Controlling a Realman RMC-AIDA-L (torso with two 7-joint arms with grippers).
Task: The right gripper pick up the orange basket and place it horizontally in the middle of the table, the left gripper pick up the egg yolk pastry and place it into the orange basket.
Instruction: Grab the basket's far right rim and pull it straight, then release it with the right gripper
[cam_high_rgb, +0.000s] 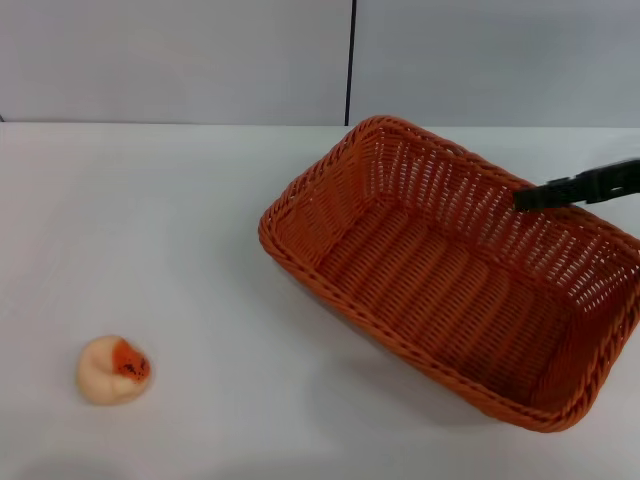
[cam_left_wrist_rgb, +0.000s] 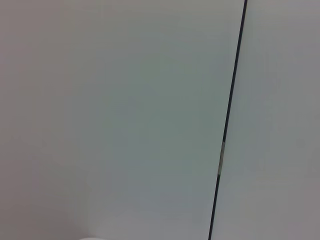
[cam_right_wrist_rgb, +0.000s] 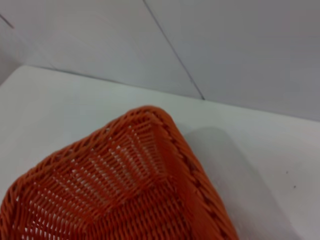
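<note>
Orange woven wicker basket (cam_high_rgb: 450, 270) on white counter (cam_high_rgb: 180, 230), set at a slant.
Right black claw (cam_high_rgb: 530, 197) at the basket's far rim, grip state not discernible; round cream egg yolk pastry (cam_high_rgb: 113, 369) lies well apart from the basket, nearer the counter's front edge.

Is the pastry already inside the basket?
No, the pastry lies on the bare table, well apart from the basket.
</note>
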